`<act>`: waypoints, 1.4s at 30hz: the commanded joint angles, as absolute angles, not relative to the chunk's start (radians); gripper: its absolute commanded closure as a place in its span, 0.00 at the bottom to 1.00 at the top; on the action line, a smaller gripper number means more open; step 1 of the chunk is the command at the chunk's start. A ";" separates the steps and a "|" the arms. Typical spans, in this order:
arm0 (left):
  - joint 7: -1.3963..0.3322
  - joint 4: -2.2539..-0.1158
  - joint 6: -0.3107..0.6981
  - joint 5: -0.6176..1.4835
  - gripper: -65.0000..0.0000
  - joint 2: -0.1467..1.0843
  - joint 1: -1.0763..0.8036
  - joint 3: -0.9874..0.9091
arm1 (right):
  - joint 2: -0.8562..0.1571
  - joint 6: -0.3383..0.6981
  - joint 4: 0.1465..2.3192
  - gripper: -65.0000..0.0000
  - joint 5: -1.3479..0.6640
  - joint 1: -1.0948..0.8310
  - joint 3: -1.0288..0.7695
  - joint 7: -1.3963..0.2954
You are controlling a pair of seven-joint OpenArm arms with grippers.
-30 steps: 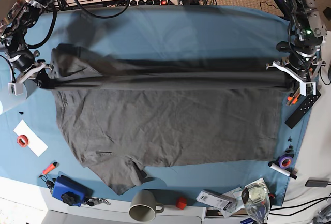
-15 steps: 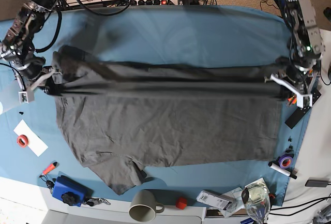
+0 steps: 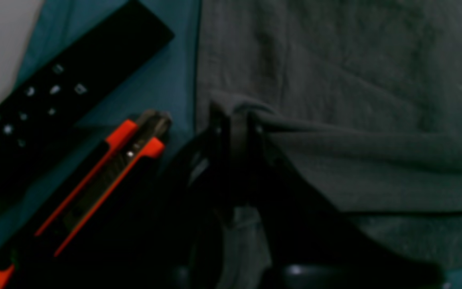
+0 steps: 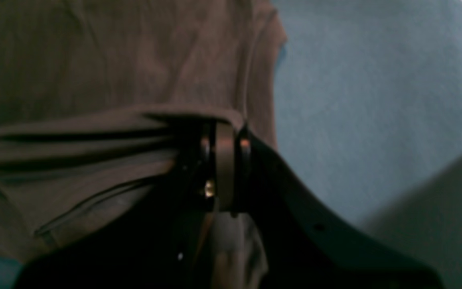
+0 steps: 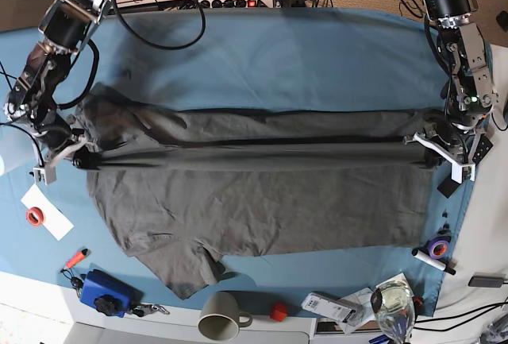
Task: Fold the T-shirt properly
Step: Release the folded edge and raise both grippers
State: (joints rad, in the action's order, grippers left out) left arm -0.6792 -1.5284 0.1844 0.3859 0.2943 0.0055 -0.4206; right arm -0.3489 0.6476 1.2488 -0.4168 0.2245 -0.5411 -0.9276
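The dark grey T-shirt (image 5: 254, 193) lay spread across the blue-teal tablecloth (image 5: 302, 50), its far edge lifted and stretched into a long taut fold running from one side of the table to the other. The left gripper (image 3: 235, 120) had its jaws pinched together on the corner of that fold, with a small tuft of cloth poking up between them, and from overhead it sat at the fold's end near the table's edge (image 5: 432, 149). The right gripper (image 4: 225, 128) was likewise clamped on the opposite end of the fold, the fabric bunching into dark creases just beside it; in the base view it held the cloth by the sleeve side (image 5: 67, 149). Just beside the left gripper lay an orange-and-black utility knife (image 3: 106, 176) and, near it, a black remote control (image 3: 54, 100), both on the tablecloth clear of the shirt. Along the near edge stood a grey mug (image 5: 222, 315), a blue box (image 5: 103, 292), a small red cube (image 5: 278, 311) and a roll of purple tape (image 5: 437, 246).
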 commanded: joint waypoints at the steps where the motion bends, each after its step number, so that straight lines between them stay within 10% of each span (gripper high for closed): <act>1: -0.649 -1.533 0.170 0.371 1.00 0.315 0.020 -0.431 | -0.380 0.632 1.255 1.00 -0.418 0.265 -0.549 -0.881; 28: -0.583 -1.390 0.126 0.231 1.00 0.316 0.176 -0.282 | -0.380 0.632 1.234 1.00 -0.347 0.297 -0.549 -0.807; 35: -0.609 -1.391 0.114 0.186 0.54 0.316 0.197 -0.282 | -0.383 0.654 1.234 0.64 -0.347 0.297 -0.549 -0.781; 42: -0.768 -1.414 0.041 0.187 0.52 0.316 0.253 -0.292 | -0.419 0.649 1.237 0.64 -0.385 0.339 -0.550 -0.840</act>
State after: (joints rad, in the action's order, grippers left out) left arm -0.7979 -1.3899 0.0437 0.1913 0.3019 0.2260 -0.2855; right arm -0.3923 0.6506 1.2179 -0.3683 0.3126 -0.5449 -0.8680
